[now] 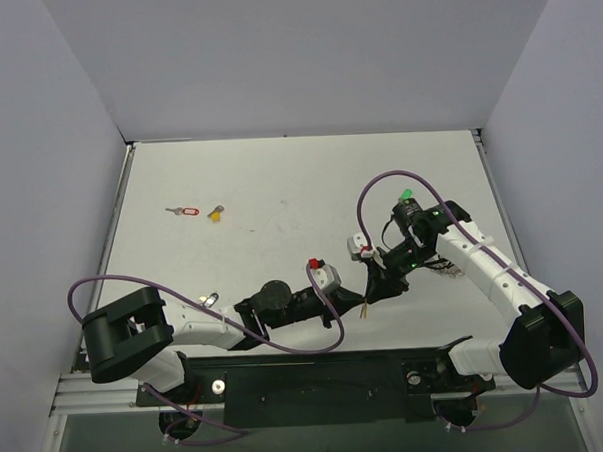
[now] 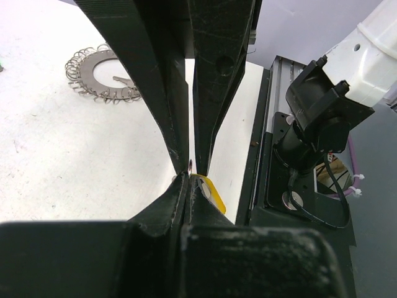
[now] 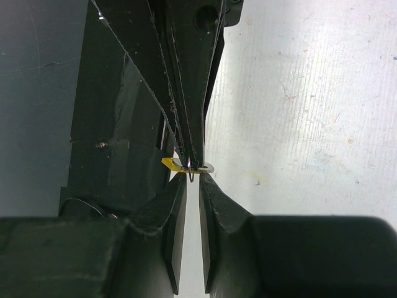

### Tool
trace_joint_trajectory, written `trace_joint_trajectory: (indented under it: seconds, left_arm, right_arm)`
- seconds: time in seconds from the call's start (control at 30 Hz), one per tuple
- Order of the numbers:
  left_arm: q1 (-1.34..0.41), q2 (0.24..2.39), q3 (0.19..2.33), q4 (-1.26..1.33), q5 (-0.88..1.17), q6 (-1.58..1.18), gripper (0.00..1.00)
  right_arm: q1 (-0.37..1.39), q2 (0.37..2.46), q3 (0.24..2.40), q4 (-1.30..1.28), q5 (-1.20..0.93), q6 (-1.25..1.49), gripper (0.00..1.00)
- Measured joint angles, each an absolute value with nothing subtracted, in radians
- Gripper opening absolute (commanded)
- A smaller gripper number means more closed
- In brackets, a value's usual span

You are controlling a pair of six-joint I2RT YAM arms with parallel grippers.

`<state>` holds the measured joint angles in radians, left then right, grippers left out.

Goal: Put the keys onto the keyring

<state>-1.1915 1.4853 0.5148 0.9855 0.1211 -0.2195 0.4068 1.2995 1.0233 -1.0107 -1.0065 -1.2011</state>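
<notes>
My left gripper [image 2: 188, 177] is shut on a yellow-headed key [image 2: 212, 192], well above the table. In the top view this key [image 1: 364, 310] hangs from the tips of the left gripper [image 1: 369, 299]. My right gripper [image 3: 193, 180] meets it tip to tip, its jaws a narrow gap apart. A thin wire loop [image 3: 193, 176] on the yellow key [image 3: 170, 164] sits in that gap. The keyring [image 2: 102, 74], a frilly silver loop, lies flat on the table beyond both grippers. A red-tagged key [image 1: 184, 211] and another yellow key [image 1: 215, 214] lie at the far left. A green key head [image 1: 406, 194] shows behind the right wrist.
A small silver piece [image 1: 210, 300] lies beside the left arm's forearm. Purple cables [image 1: 380, 188] loop above both arms. The black mounting rail [image 1: 318, 375] runs along the near edge. Grey walls close in the table [image 1: 300, 186] on three sides.
</notes>
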Motion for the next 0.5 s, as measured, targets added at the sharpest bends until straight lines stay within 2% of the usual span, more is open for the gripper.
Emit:
trace_joint_trajectory:
  seconds: [0.1, 0.5]
  left_arm:
    - [-1.192, 1.485, 0.515, 0.986, 0.119, -0.225, 0.0]
    - [-1.192, 1.487, 0.515, 0.993, 0.106, -0.233, 0.01]
  right_arm:
    - [0.407, 1.299, 1.023, -1.011, -1.006, -1.204, 0.0]
    - [0.407, 1.3, 1.035, -1.013, -0.999, -1.182, 0.0]
